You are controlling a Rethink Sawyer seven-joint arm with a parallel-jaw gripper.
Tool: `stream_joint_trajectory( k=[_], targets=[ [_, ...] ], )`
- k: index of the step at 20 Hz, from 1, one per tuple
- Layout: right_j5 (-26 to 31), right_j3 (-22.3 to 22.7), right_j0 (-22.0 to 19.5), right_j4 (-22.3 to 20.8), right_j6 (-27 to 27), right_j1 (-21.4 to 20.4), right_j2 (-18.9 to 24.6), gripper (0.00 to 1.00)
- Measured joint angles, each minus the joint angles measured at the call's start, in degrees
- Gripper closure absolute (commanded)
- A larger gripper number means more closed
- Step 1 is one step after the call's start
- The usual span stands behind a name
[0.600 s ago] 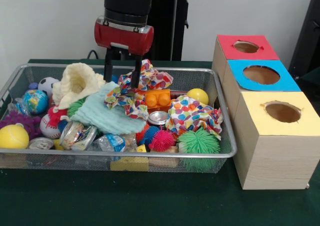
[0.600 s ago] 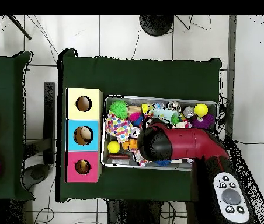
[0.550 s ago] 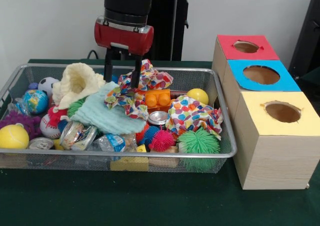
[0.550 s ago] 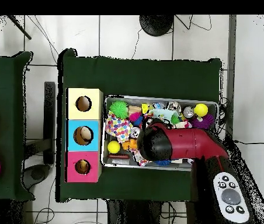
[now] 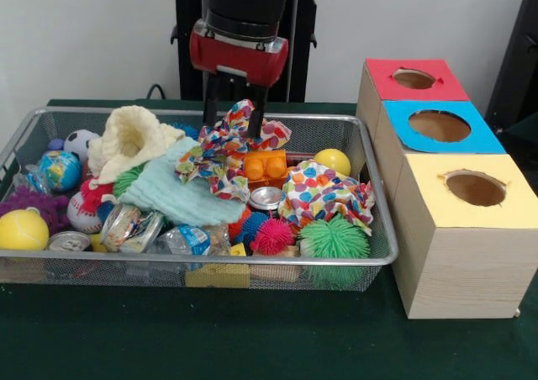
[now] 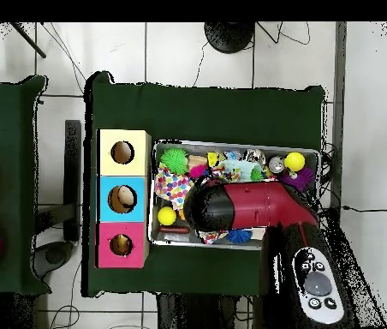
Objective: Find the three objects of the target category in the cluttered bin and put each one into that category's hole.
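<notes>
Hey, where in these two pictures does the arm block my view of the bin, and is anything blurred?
Front view: sharp, gripper hides only a little of the bin. Overhead view: the arm covers the bin's middle and the gripper.

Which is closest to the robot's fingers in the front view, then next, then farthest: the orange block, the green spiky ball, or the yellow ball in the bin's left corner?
Measured from the gripper:
1. Orange block, just below and slightly right of the gripper.
2. Green spiky ball, at the bin's front right.
3. Yellow ball, at the bin's front left corner, farthest.
</notes>
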Motion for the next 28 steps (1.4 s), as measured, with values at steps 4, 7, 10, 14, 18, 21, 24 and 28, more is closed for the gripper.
stream_joint_trajectory(
  k=[4,7,10,14,18,21,24,28],
  targets=[
    [4.27,0.12,-0.68,0.24,0.00,-2.68,0.36,0.00],
    [5.37,0.12,-2.26,0.26,0.00,-4.27,0.74,0.00],
    [5.44,0.11,-4.18,0.22,0.00,-5.14,0.83,0.00],
    [5.44,0.09,-6.80,0.12,0.00,-5.41,0.84,0.00],
    [5.44,0.08,-6.86,0.06,0.00,-4.50,0.85,0.00],
    [5.41,0.08,-6.52,0.03,0.00,-3.75,0.86,0.00],
    [5.29,0.12,-5.54,0.00,0.00,-2.82,0.86,0.00],
    [5.29,0.37,-4.17,0.04,0.00,-2.05,0.87,0.00]
  ],
)
